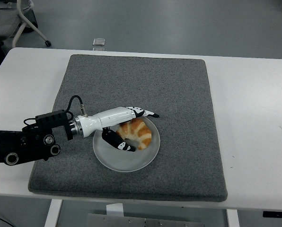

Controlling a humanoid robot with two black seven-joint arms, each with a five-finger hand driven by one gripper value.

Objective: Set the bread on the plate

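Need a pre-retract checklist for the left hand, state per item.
1. Bread lies on the plate: ok.
2. Left hand fingers spread, no grasp on the bread: ok.
3. Fingers fully clear of the bread: cannot tell; the thumb lies close along its near-left side.
4. Plate wholly on the grey mat, away from its edges: ok.
5. Retreat path leftward over the mat free of objects: ok.
6. Right hand out of the way: ok, not in view.

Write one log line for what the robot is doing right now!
left hand: open, around bread | bread: on plate | plate: on grey mat | right hand: unseen
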